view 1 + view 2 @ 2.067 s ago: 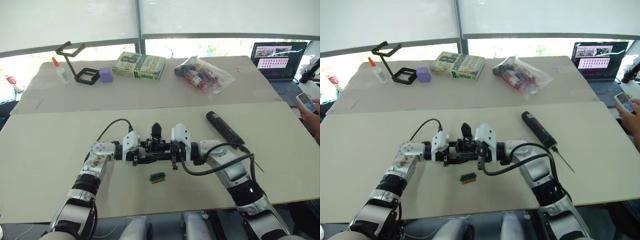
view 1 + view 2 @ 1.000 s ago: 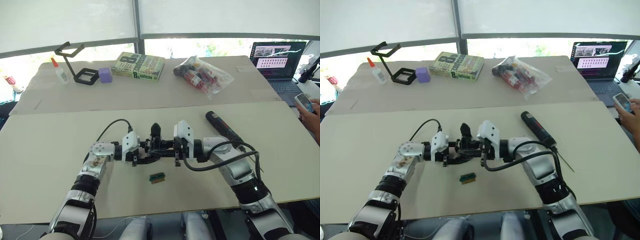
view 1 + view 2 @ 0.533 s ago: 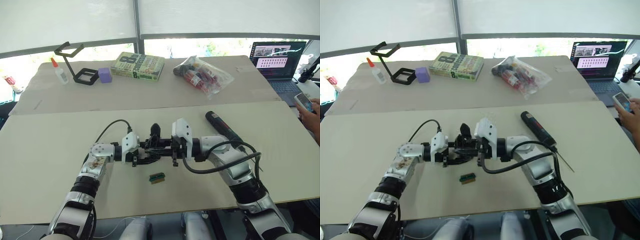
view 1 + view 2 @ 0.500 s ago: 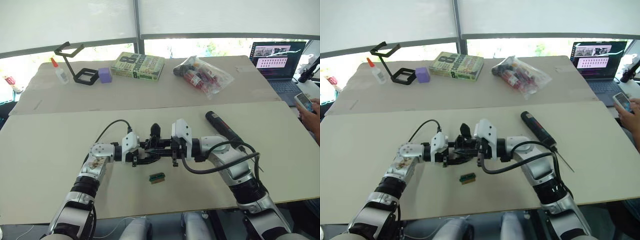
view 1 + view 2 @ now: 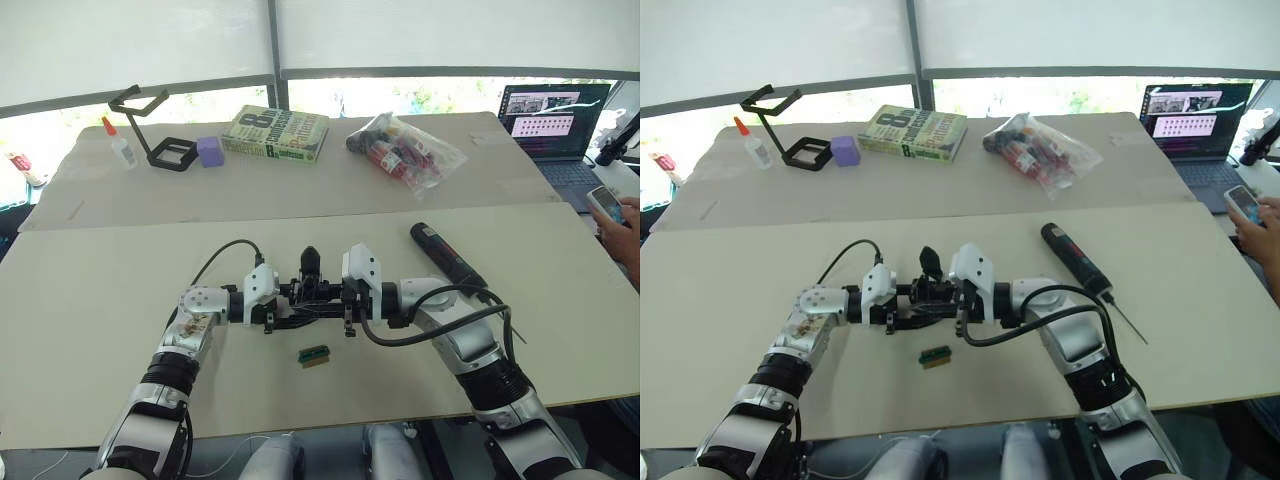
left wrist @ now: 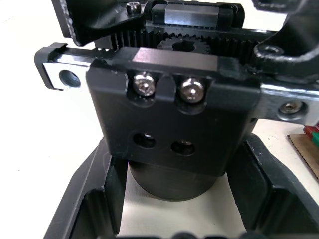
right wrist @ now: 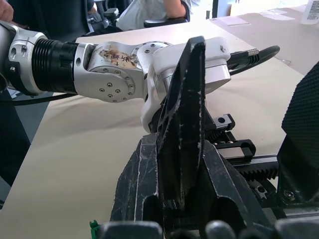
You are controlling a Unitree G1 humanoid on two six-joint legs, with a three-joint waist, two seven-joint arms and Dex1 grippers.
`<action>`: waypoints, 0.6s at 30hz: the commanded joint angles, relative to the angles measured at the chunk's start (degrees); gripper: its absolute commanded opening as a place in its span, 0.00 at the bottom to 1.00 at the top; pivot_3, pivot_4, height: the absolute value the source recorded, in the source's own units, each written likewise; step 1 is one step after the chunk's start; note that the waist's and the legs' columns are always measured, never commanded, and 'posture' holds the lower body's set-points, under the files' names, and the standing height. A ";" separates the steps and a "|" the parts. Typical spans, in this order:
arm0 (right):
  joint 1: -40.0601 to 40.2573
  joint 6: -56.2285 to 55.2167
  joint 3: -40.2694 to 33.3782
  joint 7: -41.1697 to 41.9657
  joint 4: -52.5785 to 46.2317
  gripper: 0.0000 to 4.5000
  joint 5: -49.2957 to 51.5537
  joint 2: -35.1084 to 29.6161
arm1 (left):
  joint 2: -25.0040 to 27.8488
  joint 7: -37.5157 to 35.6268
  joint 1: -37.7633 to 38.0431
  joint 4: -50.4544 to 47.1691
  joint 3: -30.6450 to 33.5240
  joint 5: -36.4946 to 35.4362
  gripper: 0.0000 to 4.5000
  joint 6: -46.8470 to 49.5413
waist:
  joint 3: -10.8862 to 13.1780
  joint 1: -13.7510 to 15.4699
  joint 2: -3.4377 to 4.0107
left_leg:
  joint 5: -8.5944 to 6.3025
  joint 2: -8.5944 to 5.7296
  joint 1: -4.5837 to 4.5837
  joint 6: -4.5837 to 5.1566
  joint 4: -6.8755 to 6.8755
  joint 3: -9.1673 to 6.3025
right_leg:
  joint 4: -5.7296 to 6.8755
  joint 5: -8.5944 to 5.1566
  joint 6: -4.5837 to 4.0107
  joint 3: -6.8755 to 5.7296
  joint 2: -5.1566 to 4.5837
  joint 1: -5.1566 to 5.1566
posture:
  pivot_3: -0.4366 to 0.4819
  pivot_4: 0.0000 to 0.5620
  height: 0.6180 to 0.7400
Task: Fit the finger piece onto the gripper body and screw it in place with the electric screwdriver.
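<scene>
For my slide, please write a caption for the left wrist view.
Left gripper holding the gripper body, two screws fitted above two empty holes.

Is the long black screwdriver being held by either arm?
No, the electric screwdriver lies on the table, apart from both arms.

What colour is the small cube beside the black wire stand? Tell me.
Purple; the small cube shows best in the left eye view.
</scene>
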 commanded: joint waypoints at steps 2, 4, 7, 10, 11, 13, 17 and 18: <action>-0.08 2.06 0.53 -0.86 -0.19 0.08 -1.51 -1.28 | 0.14 -0.90 1.68 -0.83 -2.10 0.81 0.51 0.72 | -0.04 0.00 0.00 | 0.00 0.00 0.00 0.00 0.00 0.00 | 0.00 0.00 0.00 0.00 0.00 0.00 | 0.48 0.27 1.00; -0.32 1.84 0.61 -0.99 0.07 0.08 -1.98 -1.41 | 0.19 -0.87 1.78 -0.97 -2.13 0.80 0.51 0.78 | -0.07 0.00 0.00 | 0.00 0.00 0.00 0.00 0.00 0.00 | 0.00 0.00 0.00 0.00 0.00 0.00 | 0.48 0.27 1.00; -1.01 1.36 0.84 -1.06 1.47 0.08 -3.04 -1.67 | 0.24 -0.89 1.90 -1.03 -2.17 0.80 0.51 0.68 | -0.10 -0.05 0.01 | 0.00 0.00 0.00 0.00 0.00 0.00 | 0.00 0.00 0.00 0.01 0.00 0.00 | 0.48 0.27 1.00; -1.47 2.76 1.06 -0.67 1.63 0.08 -2.54 -2.07 | 0.27 -0.86 2.08 -1.19 -2.19 0.79 0.51 0.53 | -0.17 -0.09 0.02 | 0.00 0.01 0.02 0.00 -0.01 0.00 | 0.00 0.00 0.00 0.01 0.00 0.00 | 0.48 0.27 1.00; -1.58 2.91 1.16 -0.51 1.61 0.08 -2.46 -2.19 | 0.29 -0.83 2.18 -1.25 -2.20 0.79 0.51 0.47 | -0.19 -0.11 0.02 | 0.00 0.01 0.02 0.00 0.00 0.00 | 0.00 0.00 0.00 0.01 0.00 0.01 | 0.48 0.27 1.00; -1.75 3.57 1.40 -0.20 1.41 0.08 -2.26 -2.33 | 0.33 -0.76 2.39 -1.36 -2.22 0.80 0.51 0.38 | -0.23 -0.12 0.01 | 0.00 0.01 0.02 0.00 0.00 0.00 | 0.00 0.00 0.00 0.01 0.00 0.01 | 0.48 0.27 1.00; -2.22 6.34 2.25 -0.37 1.09 0.08 -2.28 -2.21 | 0.39 -0.61 2.65 -1.43 -2.21 0.80 0.51 0.29 | -0.31 -0.14 0.01 | 0.00 0.01 0.03 0.00 -0.03 0.00 | 0.00 0.00 0.00 0.01 0.00 0.01 | 0.48 0.27 1.00; -2.42 7.10 2.58 -0.38 1.26 0.08 -2.42 -2.18 | 0.41 -0.60 2.65 -1.38 -2.20 0.80 0.51 0.26 | -0.32 -0.14 0.01 | 0.00 0.01 0.03 0.00 -0.03 0.00 | 0.00 0.00 0.00 0.01 0.00 0.01 | 0.48 0.27 1.00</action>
